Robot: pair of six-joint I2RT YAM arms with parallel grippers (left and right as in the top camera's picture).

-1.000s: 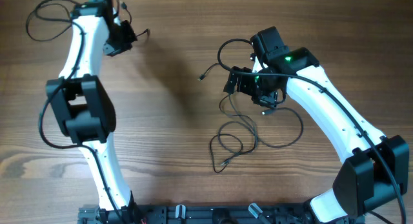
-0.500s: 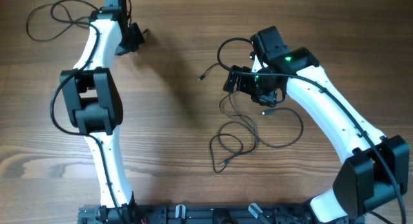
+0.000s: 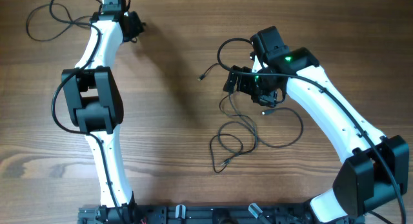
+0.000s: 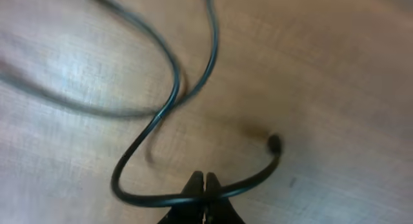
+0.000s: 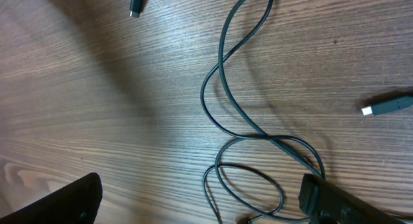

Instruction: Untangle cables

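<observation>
My left gripper (image 4: 204, 185) is shut on a thin dark cable (image 4: 173, 88) just above the wood, gripping it a little way from its free end (image 4: 274, 144). From overhead this gripper (image 3: 138, 25) sits at the far left, and the cable (image 3: 42, 20) trails off in loose loops behind that arm. My right gripper (image 5: 200, 204) stands open, hovering low over the other cables (image 5: 222, 75), which cross and loop between its fingers (image 5: 329, 198) without being held. Two plug ends (image 5: 135, 4) (image 5: 387, 106) lie apart from it. Overhead, those cables (image 3: 219, 55) spread from the right gripper (image 3: 250, 88) towards the front.
Bare wooden tabletop (image 3: 174, 133) lies between the two arms. One plug end (image 3: 201, 77) points left of the right gripper and another (image 3: 224, 163) lies nearer the front. The arm bases stand along the front edge (image 3: 193, 214).
My left arm has swung farther back and slightly right, carrying its cable with it. The right arm and the cables under it have not moved.
</observation>
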